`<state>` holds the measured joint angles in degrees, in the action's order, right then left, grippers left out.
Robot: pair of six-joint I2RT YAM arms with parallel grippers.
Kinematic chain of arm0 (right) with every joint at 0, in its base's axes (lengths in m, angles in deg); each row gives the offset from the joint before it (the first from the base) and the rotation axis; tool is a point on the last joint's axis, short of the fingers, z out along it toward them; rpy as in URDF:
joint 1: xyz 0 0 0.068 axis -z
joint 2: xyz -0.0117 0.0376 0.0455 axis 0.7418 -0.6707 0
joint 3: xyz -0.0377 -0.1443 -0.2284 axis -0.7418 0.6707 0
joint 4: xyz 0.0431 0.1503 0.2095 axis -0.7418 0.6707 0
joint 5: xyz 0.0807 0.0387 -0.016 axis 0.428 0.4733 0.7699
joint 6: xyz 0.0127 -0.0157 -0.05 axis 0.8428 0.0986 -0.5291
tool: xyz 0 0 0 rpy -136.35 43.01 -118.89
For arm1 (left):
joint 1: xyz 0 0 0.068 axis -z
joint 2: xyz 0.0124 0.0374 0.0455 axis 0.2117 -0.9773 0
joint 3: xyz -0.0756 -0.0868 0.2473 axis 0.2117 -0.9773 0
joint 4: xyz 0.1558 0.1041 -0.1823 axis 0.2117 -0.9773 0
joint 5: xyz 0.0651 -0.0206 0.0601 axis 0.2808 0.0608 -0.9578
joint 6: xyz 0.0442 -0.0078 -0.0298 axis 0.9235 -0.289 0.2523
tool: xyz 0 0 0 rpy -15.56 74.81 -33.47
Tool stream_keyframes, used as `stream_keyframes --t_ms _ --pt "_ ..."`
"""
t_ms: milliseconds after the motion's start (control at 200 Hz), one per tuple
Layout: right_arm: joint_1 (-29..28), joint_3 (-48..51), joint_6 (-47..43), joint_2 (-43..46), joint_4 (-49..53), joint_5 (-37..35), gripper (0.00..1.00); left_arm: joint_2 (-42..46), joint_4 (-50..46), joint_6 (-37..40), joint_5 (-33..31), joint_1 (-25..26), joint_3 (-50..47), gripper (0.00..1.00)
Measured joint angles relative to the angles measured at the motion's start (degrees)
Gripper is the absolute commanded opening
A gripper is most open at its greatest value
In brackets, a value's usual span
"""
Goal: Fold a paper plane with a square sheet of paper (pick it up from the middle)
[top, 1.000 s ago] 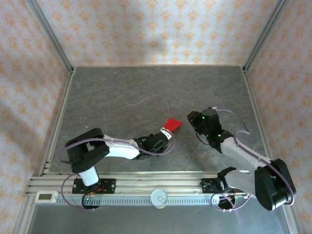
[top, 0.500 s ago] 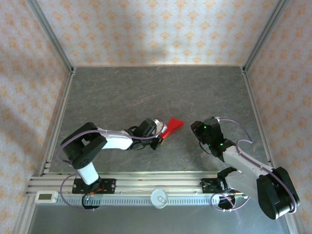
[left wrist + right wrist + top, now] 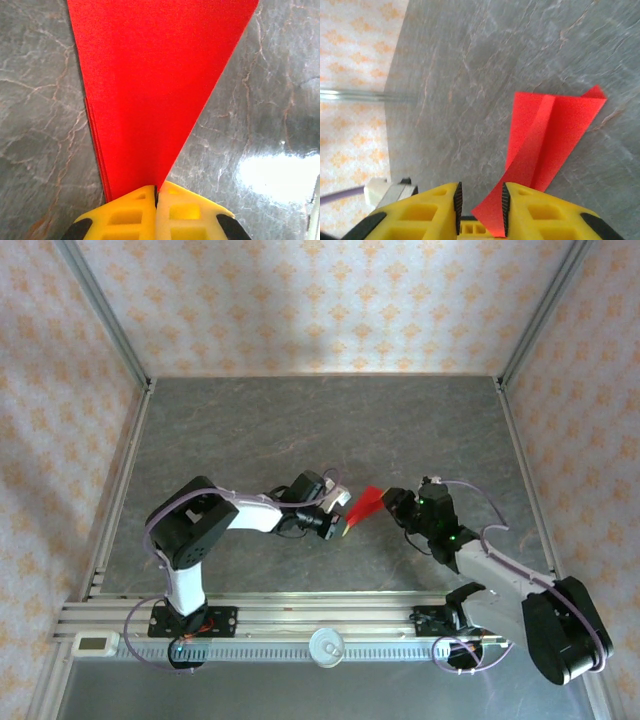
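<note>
The square sheet of paper is bright red and folded into a narrow, pointed paper plane shape with layered creases. It hangs just above the grey table, between the two arms. My left gripper is shut on its narrow end. In the left wrist view the yellow pads meet on the paper's tip at my left gripper. My right gripper is at the paper's wide end with its jaws apart. In the right wrist view a corner of the paper lies beyond the pads of my right gripper.
The grey marbled table stretches behind the arms to patterned walls. Aluminium frame posts run along both sides, and a rail carries the arm bases at the near edge.
The left arm has swung the paper to the right, toward the right gripper. The right gripper has moved lower near the paper's wide end, and its jaws have narrowed a little.
</note>
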<state>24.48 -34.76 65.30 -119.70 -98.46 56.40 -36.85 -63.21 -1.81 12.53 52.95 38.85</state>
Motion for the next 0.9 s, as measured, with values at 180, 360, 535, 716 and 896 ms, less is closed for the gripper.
stream_keyframes --t_ms 180,360,535,716,896 --pt "0.0 0.0 -1.9 -2.6 -0.7 3.4 0.18 -0.5 -2.6 -3.3 0.9 -0.9 1.7 0.0" --pt "0.0 0.0 -3.0 -2.6 -0.3 3.6 0.15 3.2 -3.6 -7.5 -4.7 -1.5 -0.7 0.0" --pt "0.0 0.0 -3.7 -2.9 -0.1 3.6 0.13 5.9 -3.5 -11.6 -8.9 -1.7 -3.5 0.0" --pt "0.0 0.0 -4.0 -3.7 -0.2 4.8 0.11 6.0 -3.7 -13.1 -9.0 -1.4 -3.9 0.0" --pt "0.0 0.0 -4.2 -5.2 -1.0 6.8 0.09 4.9 -4.7 -13.0 -6.7 -0.9 -1.3 0.0"
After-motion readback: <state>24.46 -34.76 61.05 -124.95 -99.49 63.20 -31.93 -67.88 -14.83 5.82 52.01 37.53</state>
